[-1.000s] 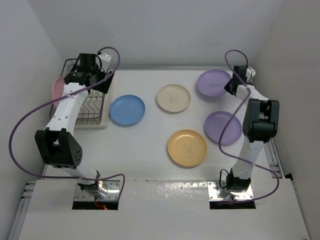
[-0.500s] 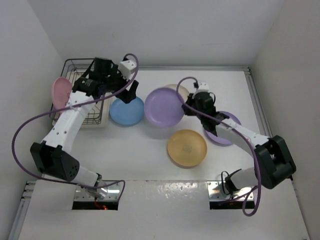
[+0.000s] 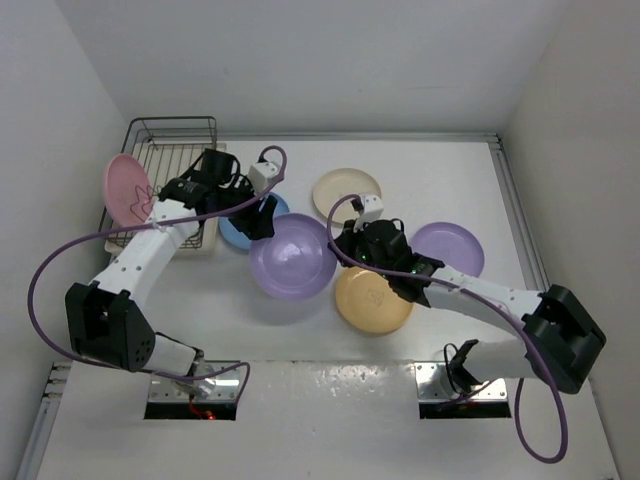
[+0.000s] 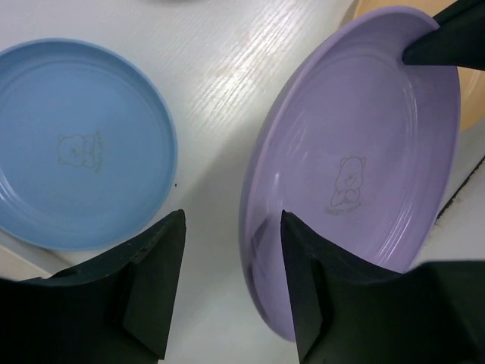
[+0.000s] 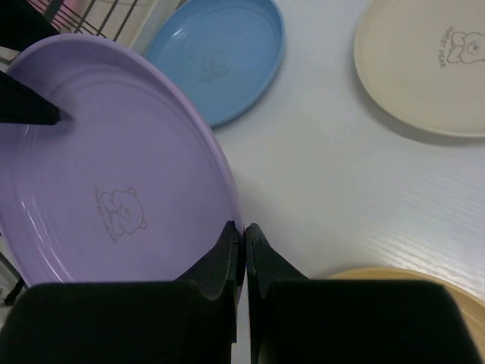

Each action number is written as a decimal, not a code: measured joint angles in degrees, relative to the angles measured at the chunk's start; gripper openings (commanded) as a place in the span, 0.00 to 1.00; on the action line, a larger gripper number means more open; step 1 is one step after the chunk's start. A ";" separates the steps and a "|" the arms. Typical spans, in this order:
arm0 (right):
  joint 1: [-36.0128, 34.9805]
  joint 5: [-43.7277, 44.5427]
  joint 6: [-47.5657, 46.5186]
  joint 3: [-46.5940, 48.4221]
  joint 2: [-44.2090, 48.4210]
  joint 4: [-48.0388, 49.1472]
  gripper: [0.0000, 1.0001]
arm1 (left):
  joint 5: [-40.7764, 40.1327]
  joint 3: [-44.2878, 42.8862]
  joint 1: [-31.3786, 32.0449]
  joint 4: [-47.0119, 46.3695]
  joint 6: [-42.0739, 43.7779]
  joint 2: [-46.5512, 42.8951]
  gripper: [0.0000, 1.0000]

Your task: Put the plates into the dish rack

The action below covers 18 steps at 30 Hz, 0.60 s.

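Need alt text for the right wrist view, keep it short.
The right claw pinches the rim of a lilac plate. On the white table beyond lie a blue plate and a cream plate; an orange-yellow plate edges in bottom right.

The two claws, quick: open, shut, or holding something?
Left gripper: open, fingers either side of the lilac plate's rim.
Right gripper: shut on the lilac plate's rim.

White table (image 3: 450,180), dish rack (image 3: 180,150) at far-left corner, blue plate (image 4: 83,144) beside it, cream plate (image 3: 347,190) mid-far, lilac plate (image 3: 452,245) toward right edge, orange-yellow plate (image 3: 370,300) centre-near.
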<state>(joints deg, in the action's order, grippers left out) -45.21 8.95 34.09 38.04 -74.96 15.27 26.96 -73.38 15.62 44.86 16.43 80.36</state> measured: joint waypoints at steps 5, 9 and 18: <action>-0.87 0.35 -0.50 -1.07 1.11 2.34 0.00 | 1.95 0.37 0.22 -0.24 0.11 -0.04 0.23; -1.18 1.18 -0.90 -1.51 1.46 2.75 0.05 | 2.03 0.70 0.31 -0.35 0.22 -0.33 0.00; -1.42 4.07 -2.14 -0.02 1.49 -0.90 0.80 | -14.08 -6.73 -1.29 2.01 -2.58 -1.95 0.00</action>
<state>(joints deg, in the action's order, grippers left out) -46.63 13.02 31.94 38.02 -73.47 14.37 12.88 -80.12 14.33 46.87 13.85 78.41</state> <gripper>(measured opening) 0.790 0.036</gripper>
